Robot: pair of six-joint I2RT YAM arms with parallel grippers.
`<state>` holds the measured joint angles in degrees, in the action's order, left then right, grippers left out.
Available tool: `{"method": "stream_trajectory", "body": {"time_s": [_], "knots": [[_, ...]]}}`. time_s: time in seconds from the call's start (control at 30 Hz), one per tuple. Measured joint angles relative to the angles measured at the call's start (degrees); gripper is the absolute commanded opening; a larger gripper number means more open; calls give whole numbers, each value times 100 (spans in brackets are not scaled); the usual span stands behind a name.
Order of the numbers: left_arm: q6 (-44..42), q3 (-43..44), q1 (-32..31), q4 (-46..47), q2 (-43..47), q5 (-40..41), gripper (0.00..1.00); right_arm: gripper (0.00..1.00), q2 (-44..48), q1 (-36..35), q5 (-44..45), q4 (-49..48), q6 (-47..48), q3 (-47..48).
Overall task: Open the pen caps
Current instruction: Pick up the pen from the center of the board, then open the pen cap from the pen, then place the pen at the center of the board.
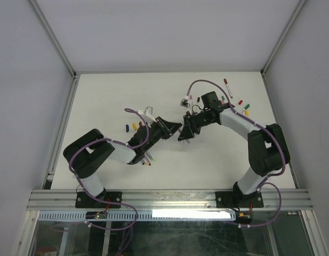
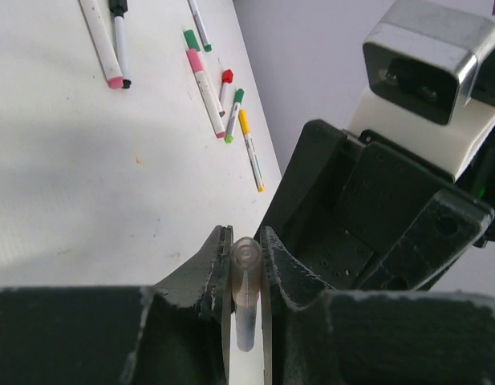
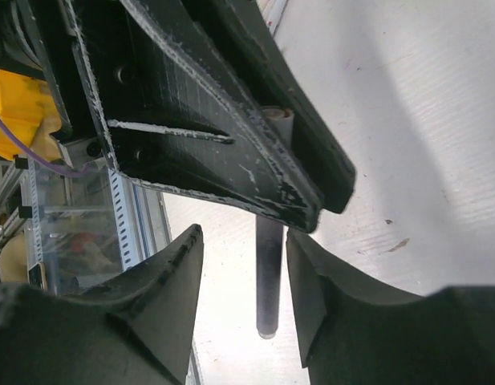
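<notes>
1. Position of the arms. Both arms reach inward and meet over the middle of the tabletop. The left fingers and the right fingers face each other tip to tip.

2. Left fingers. They are clamped on a pen with a translucent grey barrel. Its round end sits level with the fingertips.

3. Right fingers. They stand apart and grip nothing. A dark slender cylinder runs between them in line with the held pen and touches neither finger. Whether this part is a cap or barrel cannot be determined.

4. Pen caps. Loose pen caps lie in a short row on the tabletop just left of the left arm's wrist; blue, orange and dark red are visible. A scatter of capped pens lies to the right, beside the right arm. A single red-capped pen lies next to a pink-tipped pen.
</notes>
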<state>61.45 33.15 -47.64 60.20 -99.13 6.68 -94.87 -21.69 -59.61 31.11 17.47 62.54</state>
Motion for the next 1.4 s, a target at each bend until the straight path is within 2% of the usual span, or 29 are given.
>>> {"method": "stream_trajectory", "body": {"time_s": [0.1, 0.17, 0.37, 0.57, 0.7, 0.87, 1.0, 1.17, 1.4], "knots": [[-107, -33, 0, 83, 17, 85, 0, 13, -2, -162, 229, 15, 46, 0], [-153, -96, 0, 127, 70, 101, 0, 0, -2, -212, 428, 9, 90, 0], [-212, -339, 142, 192, 313, 37, 0, 0, -2, -323, 422, -79, 114, 28], [-348, -549, 785, 50, 957, -638, 0, 0, -13, -595, 393, -623, 42, 291], [-662, -546, 1182, -487, 1572, -992, 0, 0, -44, -750, 385, -1093, -15, 481], [-1049, -525, 2240, -671, 2546, 299, 0, 0, -155, -726, 450, -280, 20, 170], [-1167, -647, 2334, -802, 3193, 789, 0, 0, -332, -809, 527, 17, -7, 59], [-1309, -870, 2337, -1458, 3864, 868, 0, 0, -348, -1016, 769, -249, -446, -39], [-1311, -1228, 2337, -2879, 4732, 691, 0, 0, -361, -1425, 1810, -1276, -2181, -481]]}}
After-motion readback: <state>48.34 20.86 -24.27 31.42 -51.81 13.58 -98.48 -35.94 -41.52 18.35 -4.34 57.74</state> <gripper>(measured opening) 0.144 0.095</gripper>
